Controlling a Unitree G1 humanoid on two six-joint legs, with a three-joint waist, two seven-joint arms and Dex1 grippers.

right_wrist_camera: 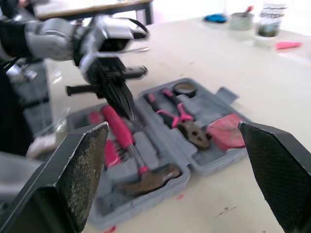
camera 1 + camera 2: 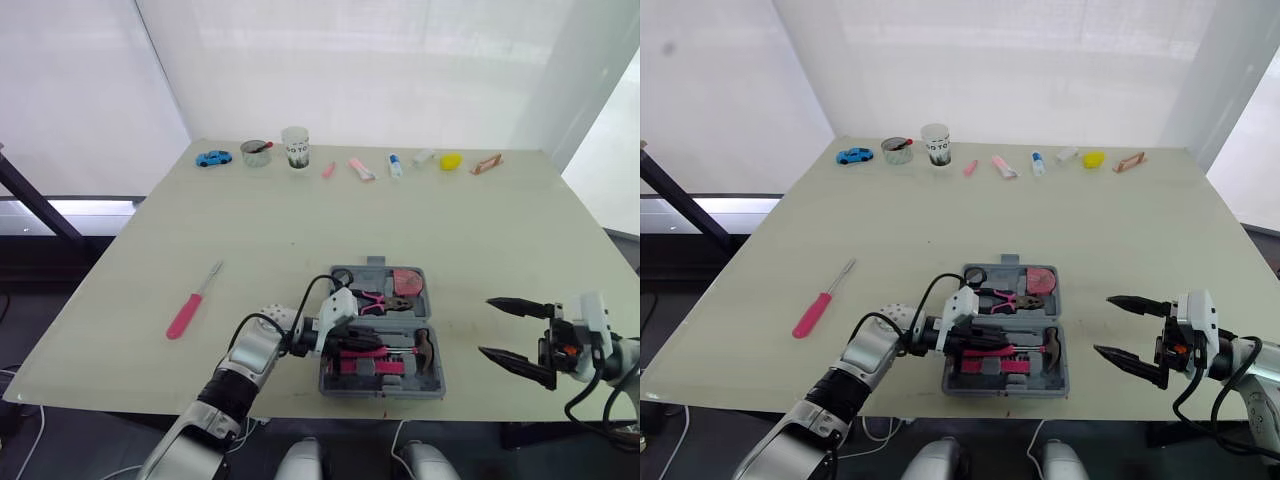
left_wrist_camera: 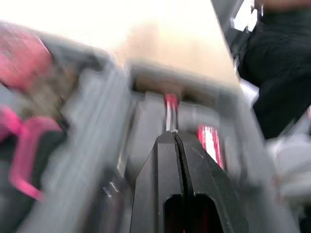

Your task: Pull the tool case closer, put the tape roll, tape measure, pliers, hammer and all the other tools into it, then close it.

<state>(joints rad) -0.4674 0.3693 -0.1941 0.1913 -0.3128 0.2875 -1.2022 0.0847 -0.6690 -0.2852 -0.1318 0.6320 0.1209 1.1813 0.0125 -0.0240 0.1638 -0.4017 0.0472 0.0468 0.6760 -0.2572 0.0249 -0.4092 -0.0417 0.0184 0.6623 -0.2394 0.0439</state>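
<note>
Tool case (image 2: 385, 391) lies open at the near edge of the table (image 2: 300, 230). Left gripper (image 3: 174, 138) is pinched closed over the hammer (image 1: 121, 133) inside; too blurry to tell if it's holding anything. Right gripper (image 2: 486, 326) is spread wide beside the case.

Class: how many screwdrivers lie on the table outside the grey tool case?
1. The pink-handled screwdriver lies left of the tool case, apart from it. Tiny far-edge items cannot all be identified.

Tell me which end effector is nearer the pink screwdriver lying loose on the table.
Left. The left end effector is over the open tool case, to the right of the screwdriver; the right end effector hangs open beyond the case's right side.
</note>
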